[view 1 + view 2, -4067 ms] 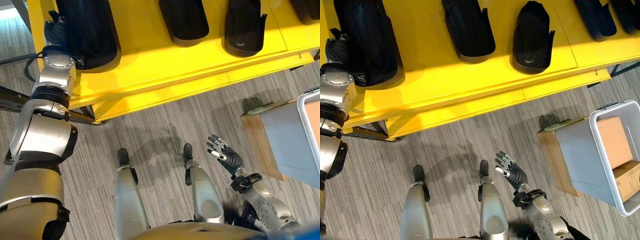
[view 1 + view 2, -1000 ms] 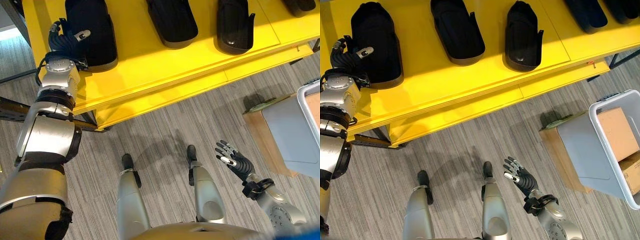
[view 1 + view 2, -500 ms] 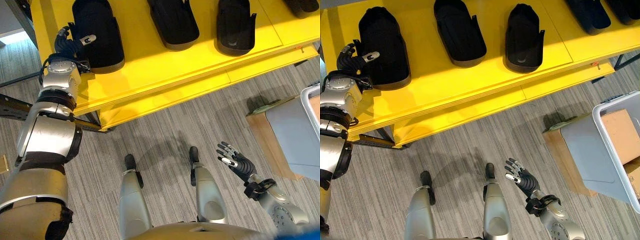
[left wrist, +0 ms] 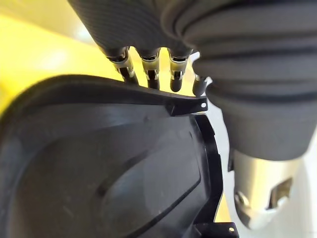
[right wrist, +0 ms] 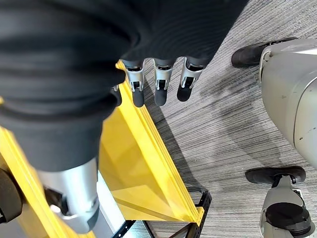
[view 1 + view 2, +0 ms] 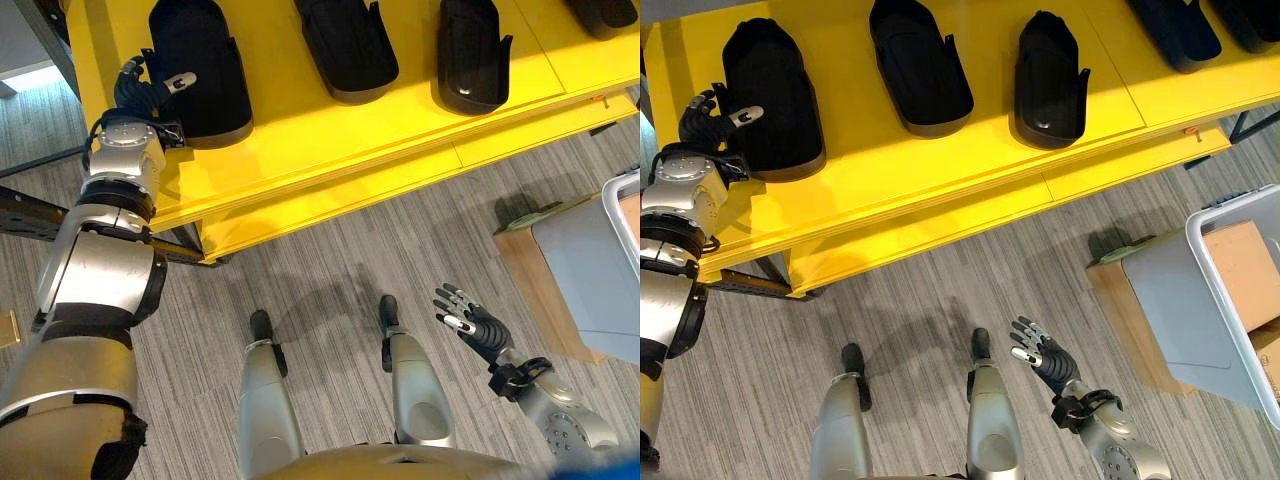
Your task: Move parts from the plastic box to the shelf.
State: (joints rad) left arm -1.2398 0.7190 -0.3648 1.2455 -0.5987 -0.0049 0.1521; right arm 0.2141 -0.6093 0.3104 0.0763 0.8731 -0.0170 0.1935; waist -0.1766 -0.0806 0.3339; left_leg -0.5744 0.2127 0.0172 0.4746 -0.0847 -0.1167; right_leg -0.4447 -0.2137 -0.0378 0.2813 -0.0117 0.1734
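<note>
Left hand [image 6: 710,118] open at rim of leftmost black moulded part [image 6: 773,85], set on yellow shelf [image 6: 940,165]. Right hand [image 6: 1045,358] open, idle. Snagged fingers on withdrawal could drag part off edge.

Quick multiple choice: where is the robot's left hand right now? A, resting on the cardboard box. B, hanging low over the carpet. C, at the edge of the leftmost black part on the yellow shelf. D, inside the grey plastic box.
C: the left hand sits at the rim of the leftmost black part on the yellow shelf, while the right hand is the one low over the carpet.
</note>
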